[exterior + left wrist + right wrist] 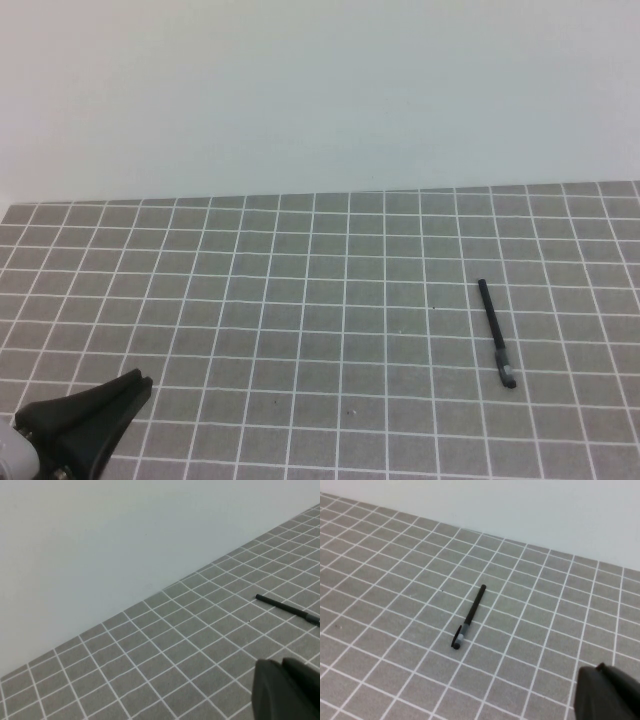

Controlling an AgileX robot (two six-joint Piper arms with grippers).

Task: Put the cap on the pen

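A thin black pen (492,318) lies flat on the grid mat at the right, alone and touched by nothing. At its near end sits a short grey translucent cap (507,372) with a dark tip, in line with the shaft and joined to it. The right wrist view shows the same pen (474,609) and cap (459,639). The pen (285,607) also reaches the edge of the left wrist view. My left gripper (140,380) hovers shut and empty at the near left corner, far from the pen. My right gripper (600,669) is shut and empty, out of the high view, nearer than the pen.
The grey mat (300,300) with white grid lines covers the whole table. A plain pale wall (320,90) rises behind its far edge. Nothing else lies on the mat.
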